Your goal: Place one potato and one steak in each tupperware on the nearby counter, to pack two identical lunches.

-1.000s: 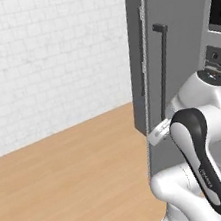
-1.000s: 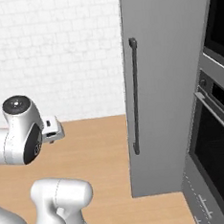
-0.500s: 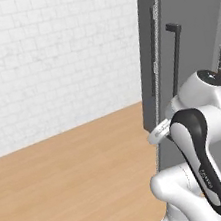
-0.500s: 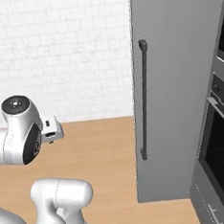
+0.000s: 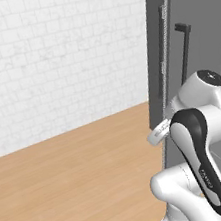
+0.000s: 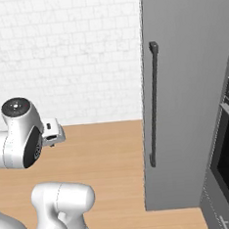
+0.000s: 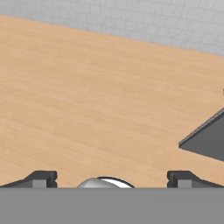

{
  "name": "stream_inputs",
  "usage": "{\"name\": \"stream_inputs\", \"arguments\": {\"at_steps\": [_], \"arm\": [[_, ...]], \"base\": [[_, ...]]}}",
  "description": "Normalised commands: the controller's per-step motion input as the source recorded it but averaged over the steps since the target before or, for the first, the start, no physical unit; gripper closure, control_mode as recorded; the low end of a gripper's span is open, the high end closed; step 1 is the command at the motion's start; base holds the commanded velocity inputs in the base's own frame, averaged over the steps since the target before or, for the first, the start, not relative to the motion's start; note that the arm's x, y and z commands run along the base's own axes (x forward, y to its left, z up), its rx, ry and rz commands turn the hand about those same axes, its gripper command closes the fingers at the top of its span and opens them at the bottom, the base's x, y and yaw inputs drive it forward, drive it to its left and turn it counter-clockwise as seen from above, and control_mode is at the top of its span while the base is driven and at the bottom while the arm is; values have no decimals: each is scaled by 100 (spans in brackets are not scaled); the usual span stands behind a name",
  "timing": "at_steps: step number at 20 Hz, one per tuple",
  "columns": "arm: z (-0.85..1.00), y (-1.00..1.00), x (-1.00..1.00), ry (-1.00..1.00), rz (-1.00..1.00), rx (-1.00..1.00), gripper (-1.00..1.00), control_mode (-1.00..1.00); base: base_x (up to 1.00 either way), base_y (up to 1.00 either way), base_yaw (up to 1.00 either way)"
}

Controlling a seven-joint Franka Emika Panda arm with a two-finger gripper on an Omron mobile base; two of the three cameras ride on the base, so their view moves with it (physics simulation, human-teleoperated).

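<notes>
no potato, steak or tupperware could be picked out; where they lay could not be told. since the earlier frames the whole scene had slid sideways in both base views, the camera having moved: the tall grey cabinet (image 6: 193,95) stood further right. the end effector (image 7: 111,178) had its jaws spread wide and held nothing, its two fingertips (image 7: 41,178) far apart over bare wooden floor (image 5: 78,178). that floor lay open up to one white brick wall (image 5: 59,60). the cabinet's edge closed the right side, bearing one long dark handle (image 6: 153,103); one dark oven front (image 6: 228,160) stood just beside it.
</notes>
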Motion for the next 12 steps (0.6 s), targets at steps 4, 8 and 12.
{"name": "stream_inputs", "arguments": {"at_steps": [4,8,12], "arm": [[0,0,0,0,0,0,-100,100],[0,0,0,0,0,0,-100,100],[0,0,0,0,0,0,-100,100]], "base": [[100,100,0],[100,100,0],[100,100,0]]}}
